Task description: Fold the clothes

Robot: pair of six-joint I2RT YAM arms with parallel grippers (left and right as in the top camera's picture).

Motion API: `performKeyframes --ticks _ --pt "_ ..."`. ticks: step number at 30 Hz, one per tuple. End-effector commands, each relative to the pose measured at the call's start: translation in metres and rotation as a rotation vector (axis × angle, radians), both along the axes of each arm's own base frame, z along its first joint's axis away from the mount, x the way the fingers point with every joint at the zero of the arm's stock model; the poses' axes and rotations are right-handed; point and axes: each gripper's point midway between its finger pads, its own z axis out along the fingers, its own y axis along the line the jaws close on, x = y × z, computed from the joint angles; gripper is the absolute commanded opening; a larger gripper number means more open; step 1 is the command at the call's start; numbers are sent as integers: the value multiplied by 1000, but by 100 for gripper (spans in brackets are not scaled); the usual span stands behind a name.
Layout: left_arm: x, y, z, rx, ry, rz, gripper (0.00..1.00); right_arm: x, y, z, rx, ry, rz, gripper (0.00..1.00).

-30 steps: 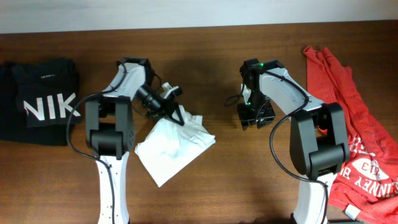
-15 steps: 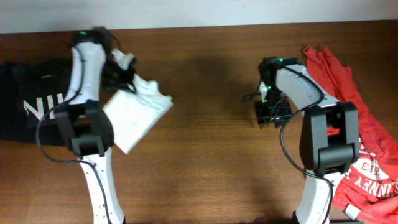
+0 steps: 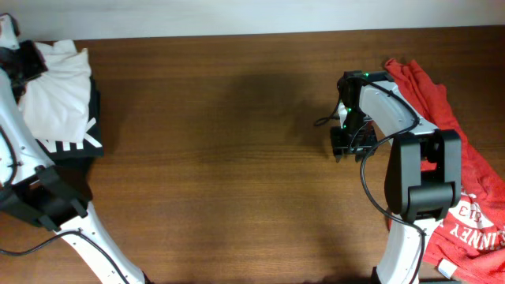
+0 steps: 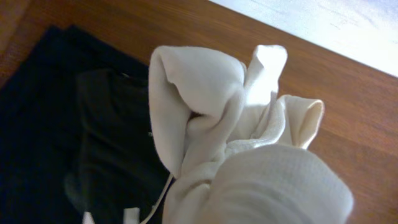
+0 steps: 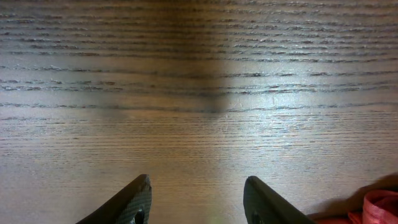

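At ten o'clock, above the black shirt (image 3: pixel 72 144), the left gripper (image 3: pixel 22 61) pinches the bunched white T-shirt (image 3: pixel 55 91); releasing here risks a crumpled heap.

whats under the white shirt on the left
A black shirt with white print lies beneath the bunched white T-shirt, on the wooden table. Most of its lettering is covered, so it cannot be read.

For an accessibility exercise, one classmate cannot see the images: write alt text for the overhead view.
The left gripper holds a bunched white T-shirt over a black shirt at the far left of the wooden table. The right gripper hovers over bare wood, beside a crumpled red shirt.
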Motion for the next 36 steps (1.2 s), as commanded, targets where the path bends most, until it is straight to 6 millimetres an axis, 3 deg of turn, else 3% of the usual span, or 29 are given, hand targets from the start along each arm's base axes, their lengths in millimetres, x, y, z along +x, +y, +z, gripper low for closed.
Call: performKeyframes --ticks 1,3,4,5,6,7,10,12,14,16,19,21,23,27,32,36 --pt "1 21 -21 -11 17 41 7 4 -2 14 -9 -39 -3 52" --pt "3 37 -41 -21 33 63 11 2 -2 14 -10 -29 -3 52" --pt "4 43 -44 -17 25 72 20 1 -2 14 -10 -26 -3 51" --pt "8 52 -44 -20 -1 104 59 0 -2 14 -10 -22 -3 52" --pt "12 56 -39 -29 -38 106 87 0 -2 15 -10 -20 -3 52" --pt "14 60 -27 -20 -76 105 99 -1 -2 15 -11 -17 -3 52" --pt "2 74 38 96 -171 182 99 -4 -3 15 -12 -6 -3 52" --pt "-7 60 77 111 -233 182 99 -4 -2 15 -11 -4 -2 52" --pt "-12 32 96 99 -241 139 99 -4 -2 15 -11 -4 -1 52" --pt "-12 5 96 79 -210 98 99 -4 2 15 11 -3 -6 54" --pt "-11 -68 66 4 -60 -26 99 -5 21 17 115 5 -33 65" --pt "-17 -113 44 -35 47 -105 99 -7 26 18 146 12 -43 79" --pt "-27 -159 20 -70 173 -190 99 -10 21 22 144 30 -57 81" --pt "-47 -231 -21 -78 375 -333 99 -10 6 43 154 53 -86 82" --pt "-78 -280 -76 28 610 -443 99 -26 -1 77 204 71 -54 80" --pt "-121 -289 -111 35 801 -448 99 -38 -1 121 204 -33 -44 80"
